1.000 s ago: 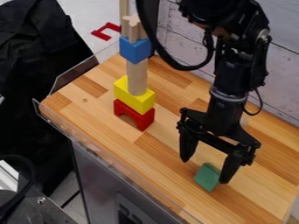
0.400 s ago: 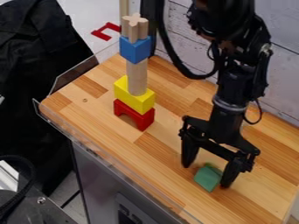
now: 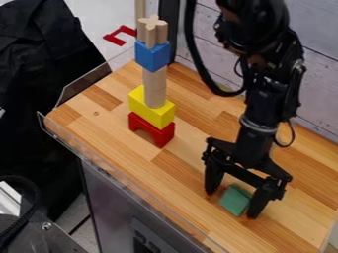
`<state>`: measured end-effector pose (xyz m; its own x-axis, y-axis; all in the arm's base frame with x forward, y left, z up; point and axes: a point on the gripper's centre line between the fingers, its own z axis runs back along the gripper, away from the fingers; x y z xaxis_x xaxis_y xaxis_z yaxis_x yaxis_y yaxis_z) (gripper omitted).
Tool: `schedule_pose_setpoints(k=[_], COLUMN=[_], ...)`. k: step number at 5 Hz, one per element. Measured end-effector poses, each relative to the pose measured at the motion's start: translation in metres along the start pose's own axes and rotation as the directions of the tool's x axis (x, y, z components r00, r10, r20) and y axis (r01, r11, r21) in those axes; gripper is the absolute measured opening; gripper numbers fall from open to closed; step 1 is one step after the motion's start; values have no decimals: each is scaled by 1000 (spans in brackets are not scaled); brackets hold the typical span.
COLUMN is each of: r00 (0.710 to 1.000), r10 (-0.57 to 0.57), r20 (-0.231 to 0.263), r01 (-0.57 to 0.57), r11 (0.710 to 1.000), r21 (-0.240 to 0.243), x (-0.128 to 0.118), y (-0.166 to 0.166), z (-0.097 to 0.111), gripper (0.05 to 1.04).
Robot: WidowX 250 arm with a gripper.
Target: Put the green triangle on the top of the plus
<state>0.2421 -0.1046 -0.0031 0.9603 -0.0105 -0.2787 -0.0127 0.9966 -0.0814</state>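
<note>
At right near side of table (image 3: 188,170): gripper (image 3: 232,204) | fingers apart, astride green triangle (image 3: 235,200) | plus (image 3: 151,30) atop block tower, far left.

Arm at R of view; end effector (image 3: 230,206) pointing down, fingers spread, slight tilt.

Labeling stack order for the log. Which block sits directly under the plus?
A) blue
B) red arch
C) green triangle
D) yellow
A: the plus stands right on the blue block, at the top of the stack.
</note>
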Motion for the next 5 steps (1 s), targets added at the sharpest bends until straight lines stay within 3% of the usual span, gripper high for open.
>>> schedule_pose_setpoints(k=[1, 2, 4, 5], r00=[1000, 999, 987, 974], r10=[5, 31, 117, 134], r20=[-3, 20, 112, 180], r01=[-5, -30, -111, -124], r11=[1000, 999, 992, 990], r21=[-31, -37, -65, -66], x=[0, -1, -21, -18], y=[-3, 6, 48, 66], z=[0, 14, 83, 118], gripper=[676, 535, 534, 534])
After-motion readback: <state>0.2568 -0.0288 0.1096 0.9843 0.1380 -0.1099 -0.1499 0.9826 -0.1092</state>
